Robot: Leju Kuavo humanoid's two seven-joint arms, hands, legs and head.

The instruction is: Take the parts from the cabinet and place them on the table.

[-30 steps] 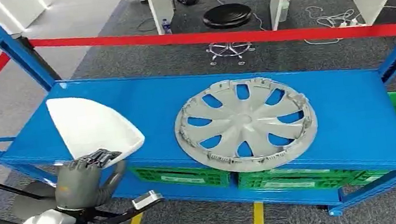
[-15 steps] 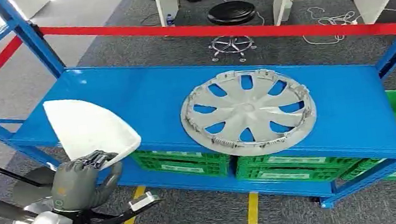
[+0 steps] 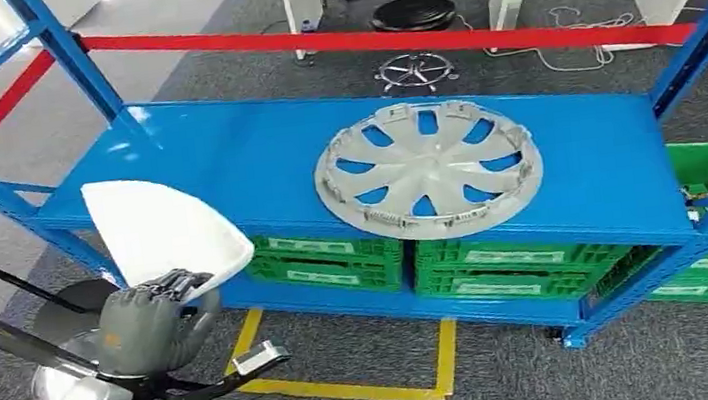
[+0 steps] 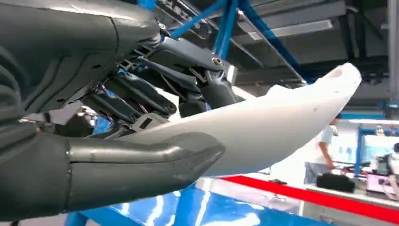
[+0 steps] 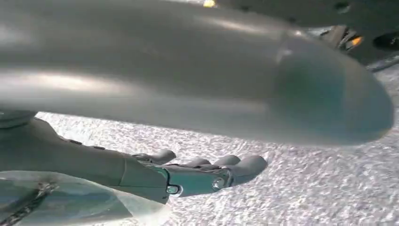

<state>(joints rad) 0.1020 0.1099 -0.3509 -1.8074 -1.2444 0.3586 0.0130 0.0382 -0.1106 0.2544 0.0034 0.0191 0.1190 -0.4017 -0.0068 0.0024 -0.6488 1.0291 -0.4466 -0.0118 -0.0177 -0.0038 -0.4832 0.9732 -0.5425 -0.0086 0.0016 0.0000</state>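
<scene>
My left hand (image 3: 146, 325) grips the near edge of a white curved shell part (image 3: 165, 233), held up in front of the cabinet's left end. In the left wrist view the thumb lies under the white part (image 4: 277, 127) and the dark fingers (image 4: 141, 94) sit on its upper side. A silver hubcap (image 3: 428, 168) lies flat on the blue cabinet shelf (image 3: 224, 154), right of centre. My right hand (image 5: 207, 172) hangs over grey carpet with its fingers loosely extended and nothing in it.
Green crates (image 3: 326, 258) fill the shelf below. Blue beams (image 3: 412, 40) and uprights (image 3: 73, 66) frame the cabinet. Yellow floor tape (image 3: 351, 389) runs in front of it. A black stool (image 3: 414, 14) stands behind. A person (image 4: 324, 150) stands far off.
The whole picture has shifted: the cabinet now sits higher and farther off, so the camera has moved back. My left hand still holds the white part the same way.
</scene>
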